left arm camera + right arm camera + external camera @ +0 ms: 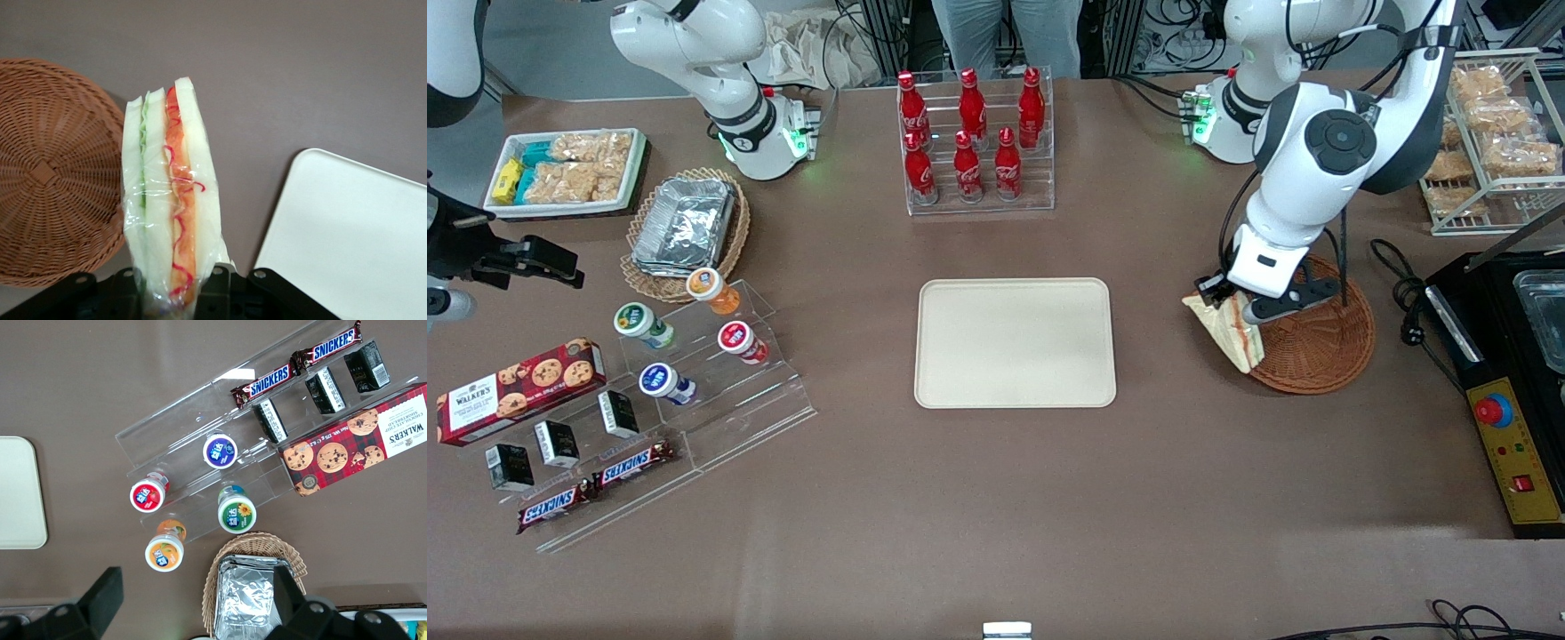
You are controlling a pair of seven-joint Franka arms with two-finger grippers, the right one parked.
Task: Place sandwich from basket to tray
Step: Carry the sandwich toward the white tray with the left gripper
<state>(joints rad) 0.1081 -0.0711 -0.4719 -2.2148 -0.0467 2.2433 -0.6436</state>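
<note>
End effector (pixel 175 293) clamped on wrapped sandwich (pixel 170 200), just off basket (pixel 1316 342) edge; tray (pixel 1014 342) empty; risk: slick film slips during transfer, wedge drops onto surface (pixel 996 498).

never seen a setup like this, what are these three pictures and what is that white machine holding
These are two white robot arms bolted to a brown table. One picture looks at them from the front; the other two come from small cameras on each arm's wrist.

The working arm's gripper, a two-finger clamp, is shut on a wrapped sandwich. It holds the sandwich over the edge of the round brown basket, on the side toward the tray. Its wrist camera shows the sandwich upright between the fingers, with the basket and the tray either side.

The flat cream tray lies bare in the middle of the table. Around it are a rack of red bottles, small pots on a clear stand, chocolate bars, a biscuit box and a lighter basket with foil containers.
</note>
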